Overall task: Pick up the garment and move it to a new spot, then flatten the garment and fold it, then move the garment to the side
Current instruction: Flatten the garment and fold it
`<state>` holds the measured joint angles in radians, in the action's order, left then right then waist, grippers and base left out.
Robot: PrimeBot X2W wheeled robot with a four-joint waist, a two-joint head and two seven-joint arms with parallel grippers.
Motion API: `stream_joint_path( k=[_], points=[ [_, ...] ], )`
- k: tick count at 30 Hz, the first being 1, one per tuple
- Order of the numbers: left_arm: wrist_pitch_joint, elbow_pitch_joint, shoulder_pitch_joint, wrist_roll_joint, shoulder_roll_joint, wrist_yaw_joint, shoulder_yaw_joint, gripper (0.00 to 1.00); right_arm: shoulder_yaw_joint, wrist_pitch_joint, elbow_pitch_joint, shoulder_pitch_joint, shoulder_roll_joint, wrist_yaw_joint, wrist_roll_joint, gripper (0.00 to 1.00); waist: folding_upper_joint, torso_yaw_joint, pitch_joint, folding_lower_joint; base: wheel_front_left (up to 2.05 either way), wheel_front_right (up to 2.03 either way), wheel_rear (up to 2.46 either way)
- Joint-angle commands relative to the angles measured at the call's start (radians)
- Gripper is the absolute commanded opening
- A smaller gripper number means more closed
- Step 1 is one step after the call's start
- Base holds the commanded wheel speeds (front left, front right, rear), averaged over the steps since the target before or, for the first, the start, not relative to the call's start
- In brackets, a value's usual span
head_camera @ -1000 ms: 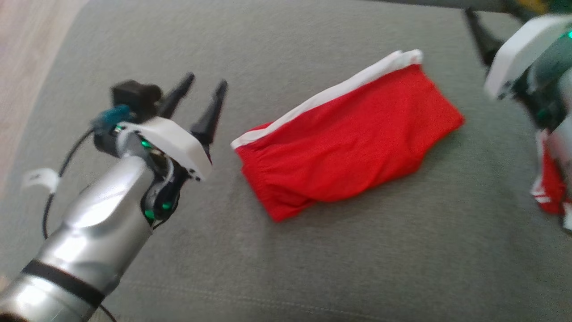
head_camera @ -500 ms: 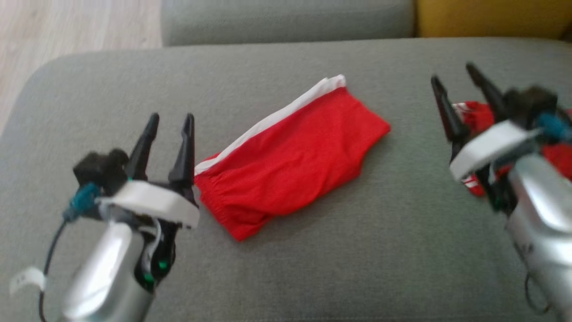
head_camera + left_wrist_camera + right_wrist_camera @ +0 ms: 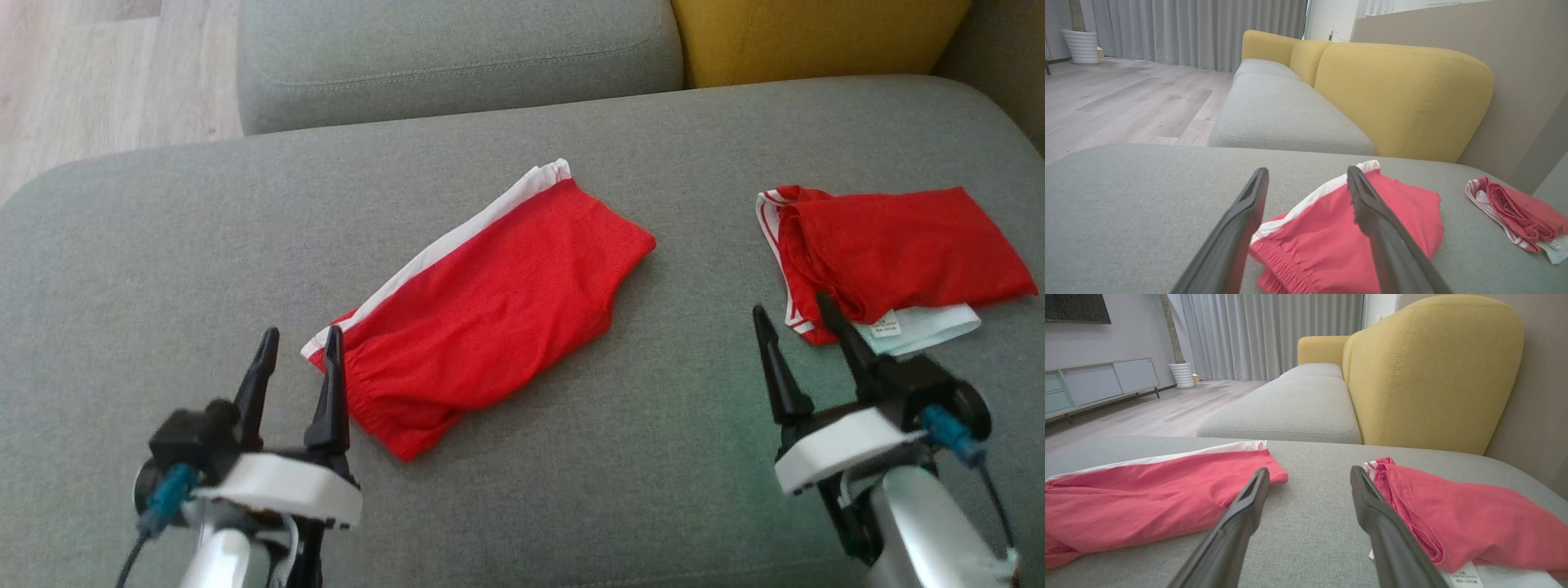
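Note:
A folded red garment (image 3: 490,302) with a white side stripe lies slantwise in the middle of the grey seat cushion (image 3: 163,245). It also shows in the left wrist view (image 3: 1327,241) and the right wrist view (image 3: 1147,490). My left gripper (image 3: 300,335) is open and empty at the garment's near-left end, above its elastic waistband; in the left wrist view the left gripper (image 3: 1306,171) looks along the garment. My right gripper (image 3: 789,306) is open and empty, its fingers (image 3: 1241,514) above bare cushion between the two red pieces.
A second red garment (image 3: 898,253) with a white label lies folded at the right, also seen from the wrists (image 3: 1515,208) (image 3: 1453,514). A yellow backrest (image 3: 816,37) and another grey cushion (image 3: 457,57) stand behind. Wooden floor (image 3: 82,82) is at the far left.
The head camera has swung, bringing the second garment and backrest into view. Both arms have drawn back to the bottom corners, fingers open throughout. The garments lie as before.

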<state>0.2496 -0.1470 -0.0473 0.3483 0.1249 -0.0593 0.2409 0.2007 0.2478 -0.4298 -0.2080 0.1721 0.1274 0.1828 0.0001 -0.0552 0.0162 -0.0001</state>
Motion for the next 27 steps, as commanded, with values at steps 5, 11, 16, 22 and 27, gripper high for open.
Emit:
stream_joint_path(
  k=[5,11,16,22,27],
  points=[
    [0.012,0.029,0.010,-0.084,-0.028,0.036,-0.072,1.00,-0.024,0.003,0.068,0.021,-0.043,0.003,-0.077,1.00,-0.0001,0.001,-0.001,0.0001,0.00,0.00,0.00],
    [0.012,0.015,0.011,-0.130,-0.054,0.069,-0.087,1.00,-0.035,-0.036,0.086,0.042,-0.060,0.003,-0.081,1.00,-0.0001,0.023,0.003,0.0001,0.00,0.00,0.00],
    [0.012,0.009,-0.006,-0.147,-0.065,0.095,-0.092,1.00,-0.031,-0.113,0.096,0.024,-0.084,0.003,0.042,1.00,-0.0001,0.063,0.036,0.0001,0.00,0.00,0.00],
    [0.012,-0.006,-0.033,-0.153,-0.072,0.112,-0.082,1.00,-0.061,-0.283,0.071,-0.034,-0.109,0.003,0.312,1.00,-0.0001,0.138,0.084,0.0001,0.00,0.00,0.00],
    [0.012,-0.029,-0.050,-0.117,-0.074,0.119,-0.048,1.00,-0.140,-0.438,-0.003,-0.098,-0.119,0.003,0.532,1.00,-0.0001,0.213,0.113,0.0001,0.00,0.00,0.00]
  ],
)
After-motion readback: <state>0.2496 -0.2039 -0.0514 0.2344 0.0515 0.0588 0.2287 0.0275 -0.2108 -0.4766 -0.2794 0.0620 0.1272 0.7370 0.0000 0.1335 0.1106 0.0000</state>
